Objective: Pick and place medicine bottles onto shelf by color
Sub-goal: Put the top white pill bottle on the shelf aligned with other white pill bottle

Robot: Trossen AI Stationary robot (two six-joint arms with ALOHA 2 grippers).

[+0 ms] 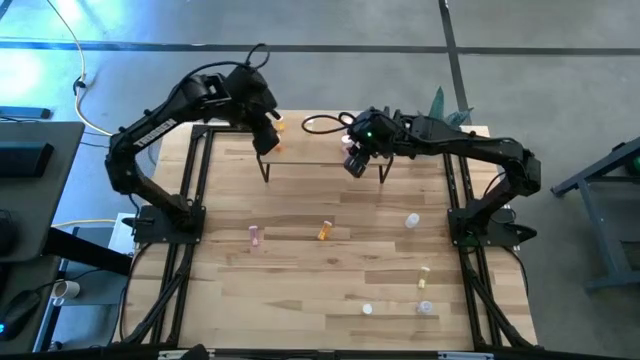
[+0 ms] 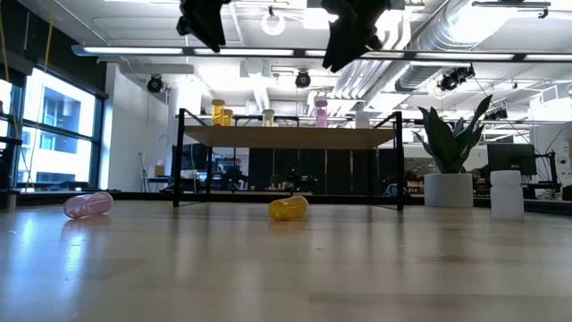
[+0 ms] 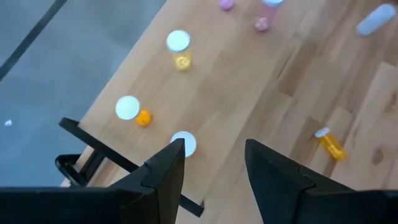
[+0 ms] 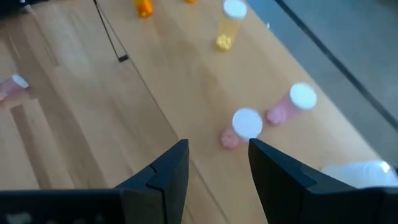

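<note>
From above, the arms are covering much of the shelf [image 1: 320,158], so its bottles are hard to count there; the level view is showing it better, with two yellow-orange bottles [image 2: 218,114] standing upright at its left end, a pale one [image 2: 268,117] near the middle and a pink bottle [image 2: 321,113] to the right of that, all cap up. The left gripper [image 1: 266,137] is hanging over the shelf's left end, its fingers [image 3: 169,169] standing apart with nothing between them, and they are cutting off part of a white cap below. The right gripper [image 1: 356,160] is hovering over the right half, its fingers [image 4: 171,168] also apart and empty, above two pink bottles [image 4: 249,127]. Both grippers are cropped by the top edge of the level view. On the table [image 1: 300,290], a pink bottle [image 1: 254,236] is lying with its long axis running front to back, an orange bottle [image 1: 325,231] is lying on its side at a slant beside it, and a white bottle [image 1: 411,220] is standing upright farther right. Nearer the front right, a yellow bottle [image 1: 423,274] and two pale ones [image 1: 426,307] are too small to read for direction.
</note>
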